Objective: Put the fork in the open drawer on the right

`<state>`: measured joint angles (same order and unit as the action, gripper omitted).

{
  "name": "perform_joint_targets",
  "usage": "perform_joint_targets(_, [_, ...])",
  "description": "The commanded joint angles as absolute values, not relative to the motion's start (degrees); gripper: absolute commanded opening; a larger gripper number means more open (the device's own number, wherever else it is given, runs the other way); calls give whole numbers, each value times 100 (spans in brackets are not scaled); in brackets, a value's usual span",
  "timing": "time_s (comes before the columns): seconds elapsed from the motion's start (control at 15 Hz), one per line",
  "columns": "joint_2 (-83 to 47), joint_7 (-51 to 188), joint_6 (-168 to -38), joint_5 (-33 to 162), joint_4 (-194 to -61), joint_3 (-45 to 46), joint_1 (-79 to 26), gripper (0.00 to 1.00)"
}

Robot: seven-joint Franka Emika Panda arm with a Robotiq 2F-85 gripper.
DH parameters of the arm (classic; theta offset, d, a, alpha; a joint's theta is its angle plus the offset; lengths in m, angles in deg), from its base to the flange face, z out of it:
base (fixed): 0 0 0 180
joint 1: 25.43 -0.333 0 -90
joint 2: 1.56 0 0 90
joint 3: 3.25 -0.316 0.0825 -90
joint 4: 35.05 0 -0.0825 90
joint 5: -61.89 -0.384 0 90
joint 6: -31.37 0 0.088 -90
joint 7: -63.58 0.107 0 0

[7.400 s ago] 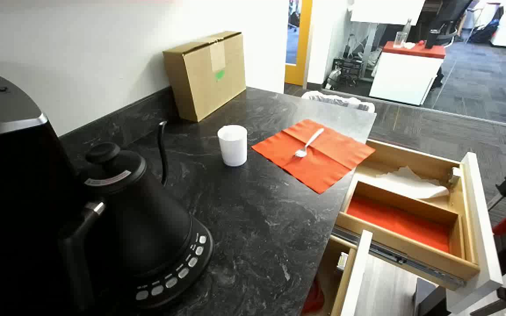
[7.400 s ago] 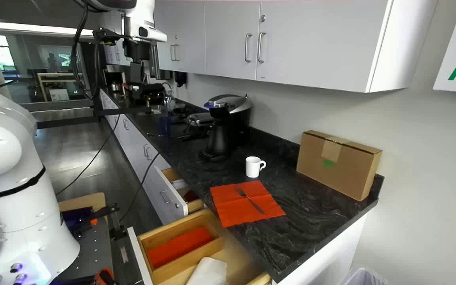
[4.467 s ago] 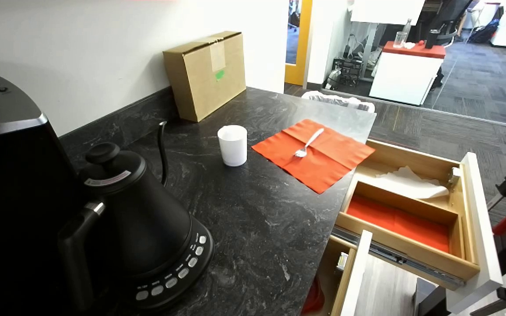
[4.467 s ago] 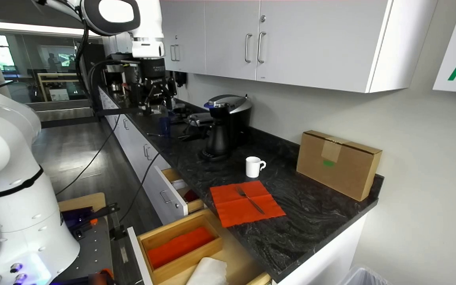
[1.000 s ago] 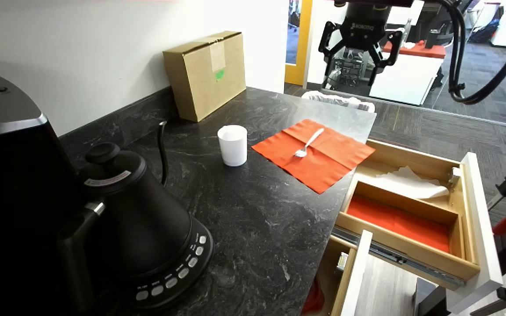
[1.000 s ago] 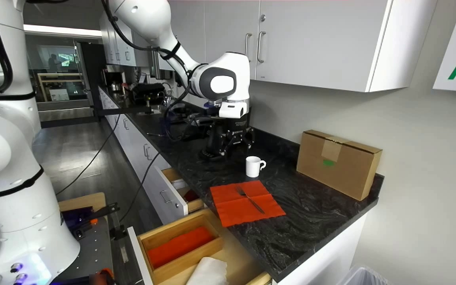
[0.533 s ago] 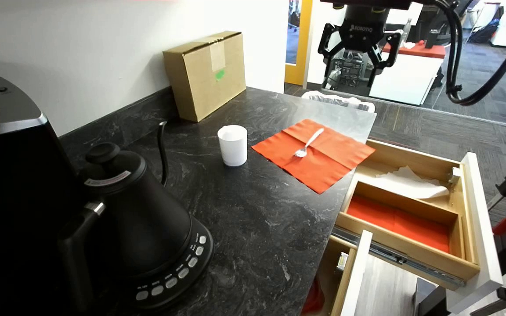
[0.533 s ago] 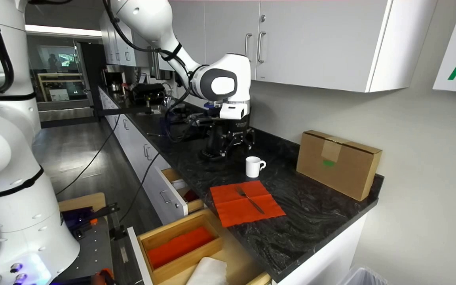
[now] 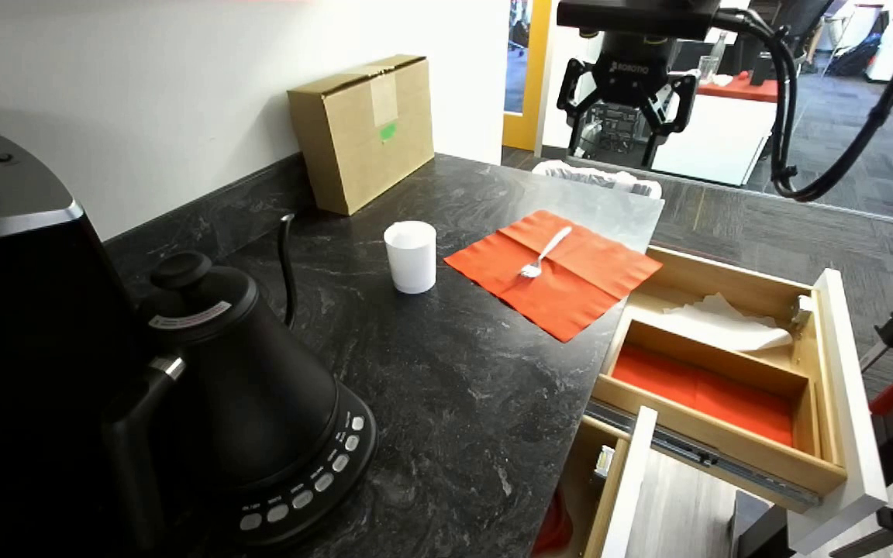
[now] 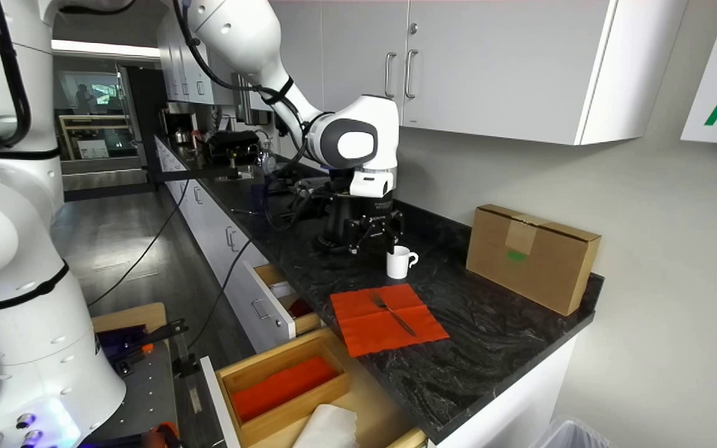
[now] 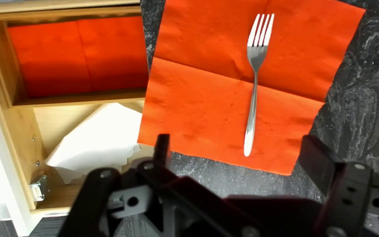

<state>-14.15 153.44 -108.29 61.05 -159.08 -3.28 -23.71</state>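
Red-orange napkin point(image 11: 192, 102) carries the fork point(image 11: 255, 85) near the front edge of the worktop point(image 9: 485, 403), handle pointing towards the end edge. The gripper point(image 9: 611, 155) hangs higher up, fingers spread wide, holding nothing. The step seems to be lining up for the pick: centre over the handle, descend straight, pinch the metal without gathering napkin, then lift well clear before crossing the front edge to the open drawer point(image 10: 368, 404).
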Motion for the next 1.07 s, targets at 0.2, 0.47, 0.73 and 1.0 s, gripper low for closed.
perform_joint_targets(0.2, [-2298,15222,-11177,5841,-15262,-61,-2489,100])
perform_joint_targets(0.47, [-2971,15296,-10999,5609,-14780,41,-2499,100])
perform_joint_targets(0.73, [-3476,15247,-10951,5392,-14445,89,-2495,100])
perform_joint_targets(1.0, [-3626,15008,-11046,5317,-14336,52,-2474,100])
